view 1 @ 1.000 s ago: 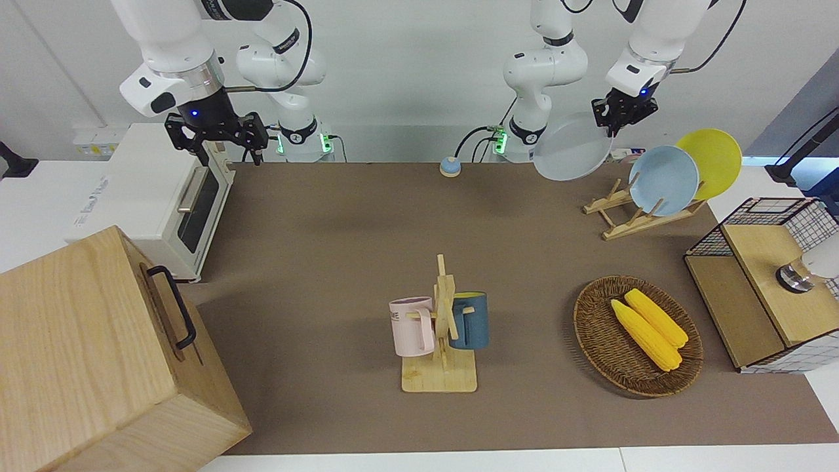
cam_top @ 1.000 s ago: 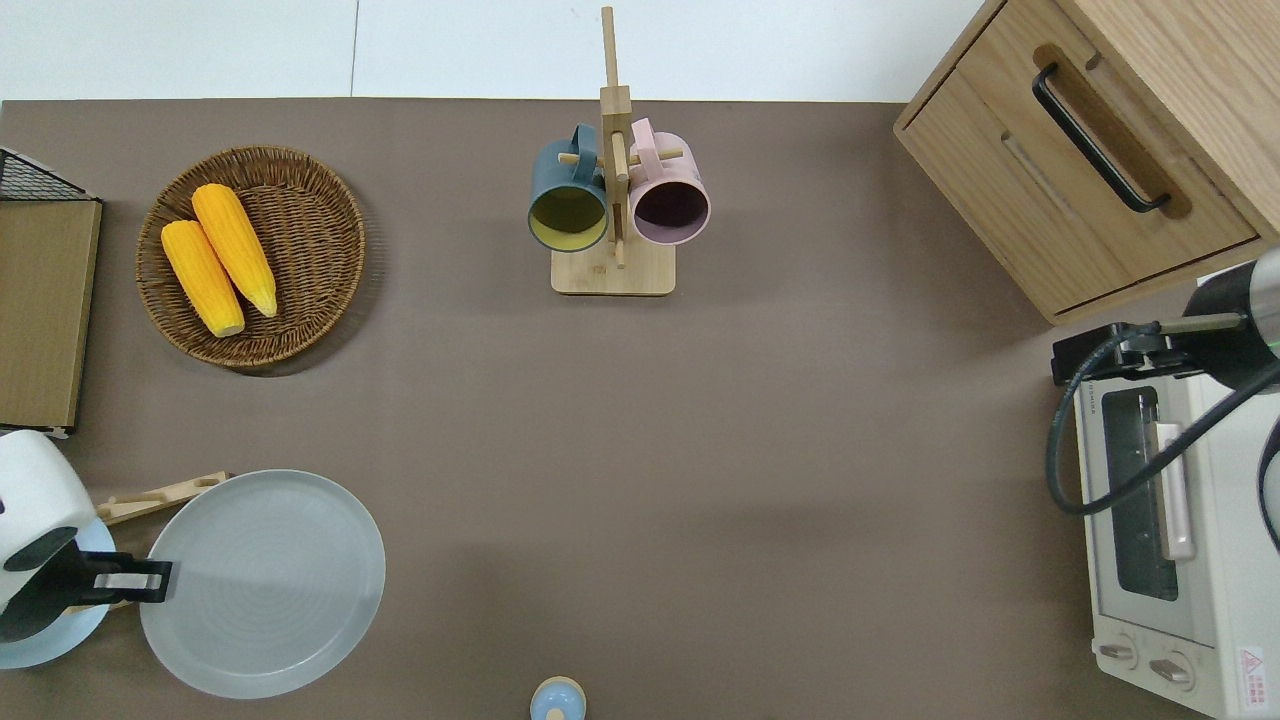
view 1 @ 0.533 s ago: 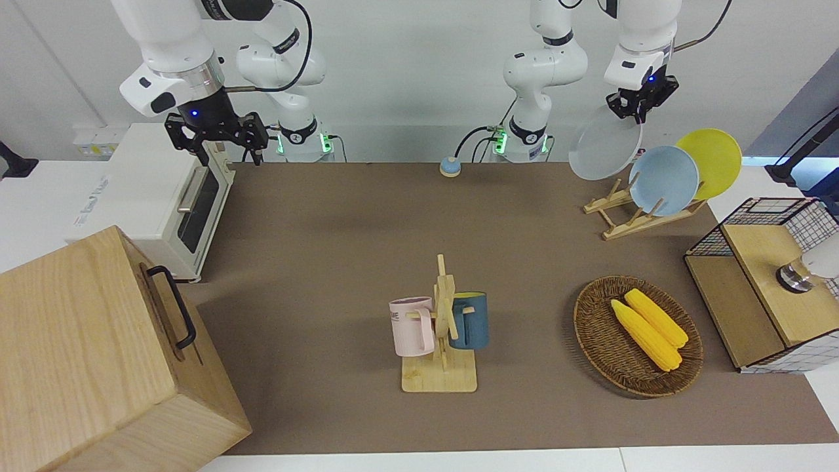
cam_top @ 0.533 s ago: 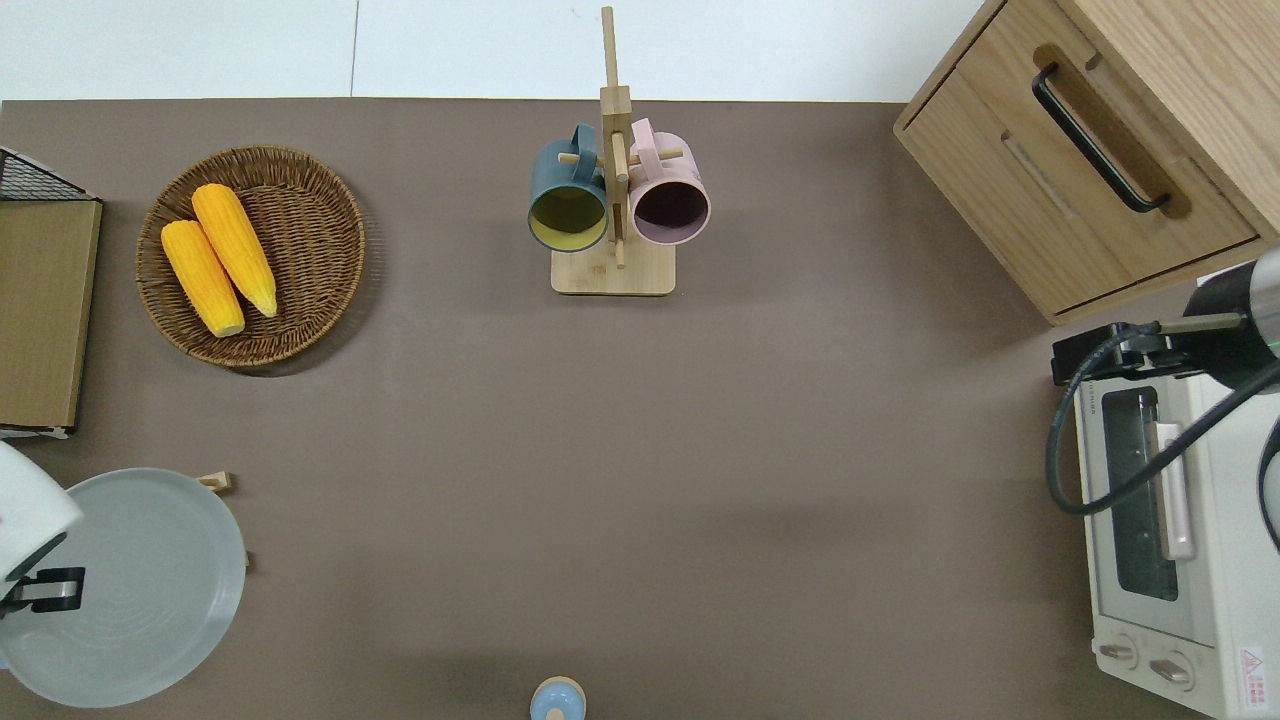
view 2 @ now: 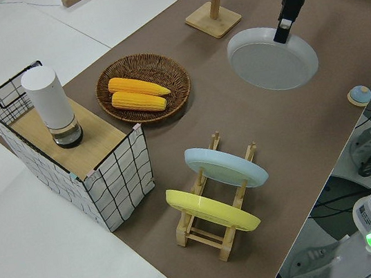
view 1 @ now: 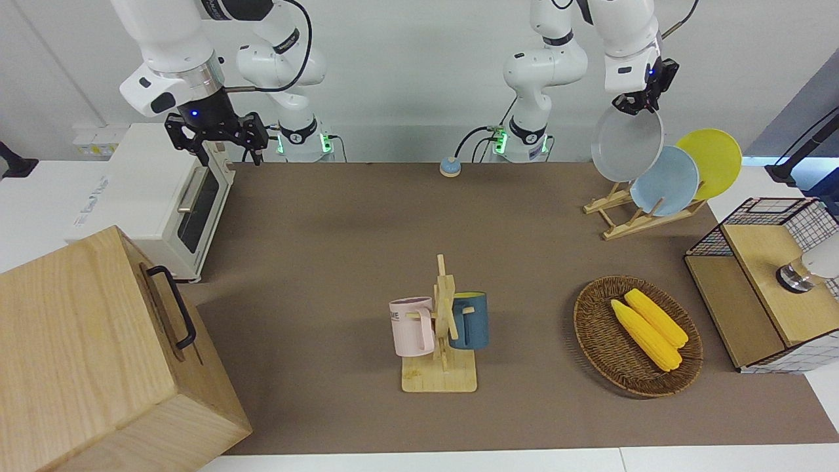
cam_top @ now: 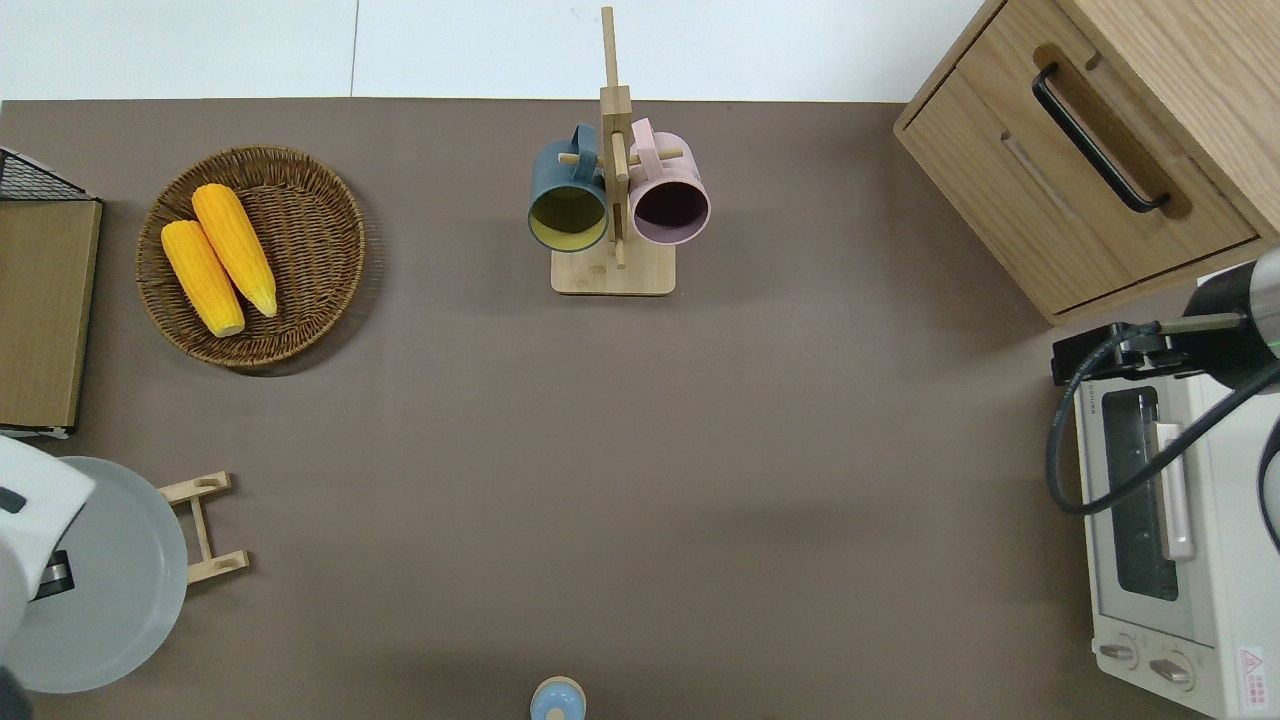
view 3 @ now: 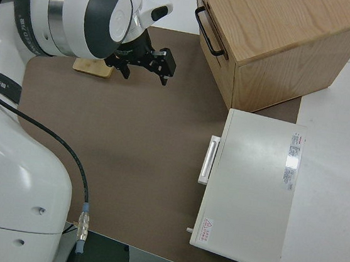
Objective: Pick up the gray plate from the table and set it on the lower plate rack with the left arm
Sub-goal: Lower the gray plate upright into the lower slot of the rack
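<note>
Left arm (view 1: 616, 33) hanging over the lower plate rack (view 1: 629, 213), gray plate (view 1: 626, 144) dangling tilted above its low end, left gripper (view 1: 634, 105) pinching the plate's rim, right arm parked, right gripper (view 1: 216, 139) fingers wide open

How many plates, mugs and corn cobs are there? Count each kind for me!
Plates: 3 (gray plate, blue plate, yellow plate)
Mugs: 2 (pink mug, blue mug)
Corn cobs: 2
Total: 7
</note>
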